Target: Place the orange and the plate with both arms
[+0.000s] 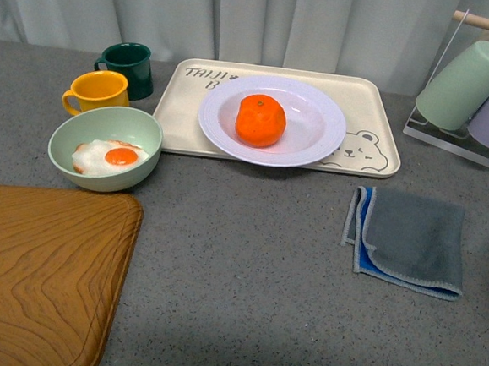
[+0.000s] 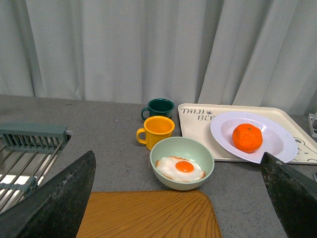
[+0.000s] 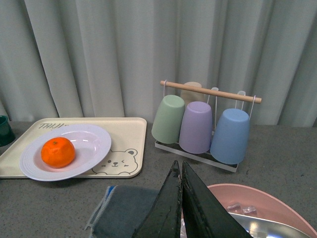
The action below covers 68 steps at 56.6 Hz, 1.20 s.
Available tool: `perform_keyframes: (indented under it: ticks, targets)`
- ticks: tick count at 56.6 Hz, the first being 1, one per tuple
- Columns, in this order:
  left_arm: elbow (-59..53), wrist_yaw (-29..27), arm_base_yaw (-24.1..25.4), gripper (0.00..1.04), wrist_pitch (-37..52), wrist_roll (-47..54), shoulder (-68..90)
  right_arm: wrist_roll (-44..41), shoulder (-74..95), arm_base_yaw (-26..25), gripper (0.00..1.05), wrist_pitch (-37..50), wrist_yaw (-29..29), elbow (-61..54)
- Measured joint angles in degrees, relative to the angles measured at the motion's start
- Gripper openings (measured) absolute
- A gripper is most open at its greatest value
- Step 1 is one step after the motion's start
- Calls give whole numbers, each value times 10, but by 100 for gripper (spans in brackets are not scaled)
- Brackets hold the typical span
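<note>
The orange [image 1: 261, 120] lies in the white plate [image 1: 316, 133], which stands on the cream bear tray [image 1: 361, 150]. Both also show in the left wrist view, the orange [image 2: 247, 137] on the plate [image 2: 277, 144], and in the right wrist view, the orange [image 3: 58, 151] on the plate [image 3: 91, 144]. Of my arms, only the tip of the right gripper shows in the front view, at the right edge. My left gripper [image 2: 181, 198] is open and empty, well back from the tray, above the wooden board. My right gripper [image 3: 180, 171] is shut on nothing, above the grey cloth and a pink basin.
A pale green bowl [image 1: 78, 140] with a fried egg, a yellow mug [image 1: 99, 92] and a dark green mug [image 1: 128, 68] stand left of the tray. A wooden board [image 1: 38, 277] lies front left. A grey-blue cloth [image 1: 409, 240] lies right. A cup rack [image 3: 203, 124] stands far right. A dish rack [image 2: 25, 153] is at left.
</note>
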Motion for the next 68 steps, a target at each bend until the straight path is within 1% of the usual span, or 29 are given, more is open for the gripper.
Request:
perform_keyframes:
  ticks: [8, 13, 24, 25, 26, 28, 29, 40, 44, 47, 48, 56, 57, 61, 68]
  targets:
    - [0, 0, 0, 98, 0, 0, 0, 0, -20, 0, 1, -20, 0, 0]
    - [0, 0, 0, 98, 0, 0, 0, 0, -87, 0, 1, -108, -1, 0]
    - [0, 0, 0, 98, 0, 0, 0, 0, -113, 0, 1, -117, -2, 0]
    - [0, 0, 0, 98, 0, 0, 0, -1, -113, 0, 2, -117, -2, 0]
    - [0, 0, 0, 98, 0, 0, 0, -1, -113, 0, 4, -117, -2, 0]
    - [0, 0, 0, 98, 0, 0, 0, -1, -113, 0, 12, -117, -2, 0]
    - [0, 0, 0, 98, 0, 0, 0, -1, -113, 0, 14, -117, -2, 0]
    - [0, 0, 0, 98, 0, 0, 0, -1, -114, 0, 48, -117, -2, 0]
    - [0, 0, 0, 98, 0, 0, 0, -1, -114, 0, 59, -117, -2, 0]
    - [0, 0, 0, 98, 0, 0, 0, -1, -114, 0, 69, -117, -2, 0]
    - [0, 0, 0, 98, 0, 0, 0, -1, -114, 0, 71, -117, -2, 0]
    - [0, 0, 0, 98, 0, 0, 0, -1, -114, 0, 96, -117, -2, 0]
    - [0, 0, 0, 98, 0, 0, 0, 0, -114, 0, 97, -117, -2, 0]
    - [0, 0, 0, 98, 0, 0, 0, 0, -114, 0, 94, -117, -2, 0]
    - [0, 0, 0, 98, 0, 0, 0, 0, -114, 0, 95, -117, -2, 0]
